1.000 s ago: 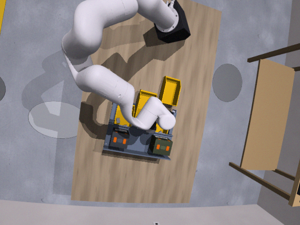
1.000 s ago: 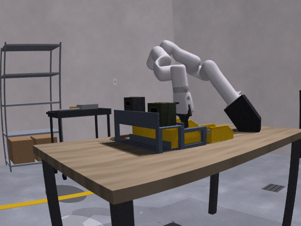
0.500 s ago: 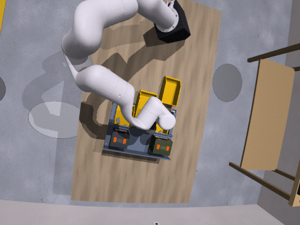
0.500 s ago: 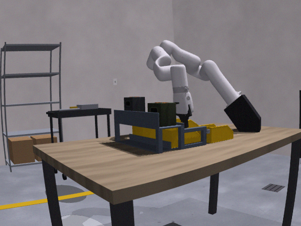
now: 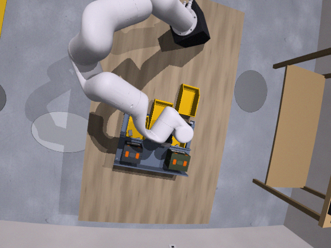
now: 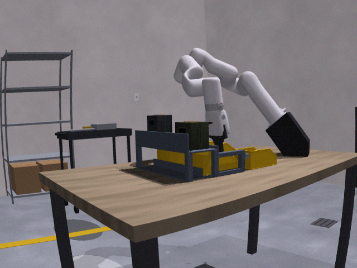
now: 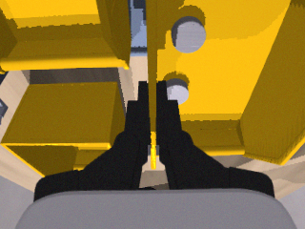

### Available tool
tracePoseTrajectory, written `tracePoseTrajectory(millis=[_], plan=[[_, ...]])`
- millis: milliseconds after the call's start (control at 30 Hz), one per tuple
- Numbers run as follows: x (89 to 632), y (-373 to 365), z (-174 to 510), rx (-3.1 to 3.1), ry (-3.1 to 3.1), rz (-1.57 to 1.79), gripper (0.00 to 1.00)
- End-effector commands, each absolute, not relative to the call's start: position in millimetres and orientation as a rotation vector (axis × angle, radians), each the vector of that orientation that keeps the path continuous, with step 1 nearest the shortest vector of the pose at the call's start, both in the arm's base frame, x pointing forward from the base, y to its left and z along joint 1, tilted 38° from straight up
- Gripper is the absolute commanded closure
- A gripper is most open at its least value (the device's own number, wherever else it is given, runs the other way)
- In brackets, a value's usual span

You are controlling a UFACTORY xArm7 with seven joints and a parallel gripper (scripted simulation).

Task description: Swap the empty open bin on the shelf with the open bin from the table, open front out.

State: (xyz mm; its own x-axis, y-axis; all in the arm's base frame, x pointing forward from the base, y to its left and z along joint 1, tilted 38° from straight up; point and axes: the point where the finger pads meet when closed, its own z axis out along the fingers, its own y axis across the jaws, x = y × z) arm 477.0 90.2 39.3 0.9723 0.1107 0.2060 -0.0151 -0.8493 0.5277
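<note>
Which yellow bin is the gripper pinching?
The middle bin, jutting from the shelf, grey cylinders inside; only its side wall is between the fingers.

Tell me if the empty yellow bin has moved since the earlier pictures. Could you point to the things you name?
No; the empty yellow bin (image 5: 187, 101) (image 6: 262, 159) (image 7: 71, 112) keeps its place against the black base (image 5: 200, 33) (image 6: 298, 138).
</note>
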Motion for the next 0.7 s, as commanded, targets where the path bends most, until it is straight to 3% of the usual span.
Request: tracePoseTrajectory(millis=[0,667], plan=[[478.6,90.8,38.1,2.57,0.07,0.315,1.0],[479.6,89.4,35.8,2.57,0.07,0.315,1.0]])
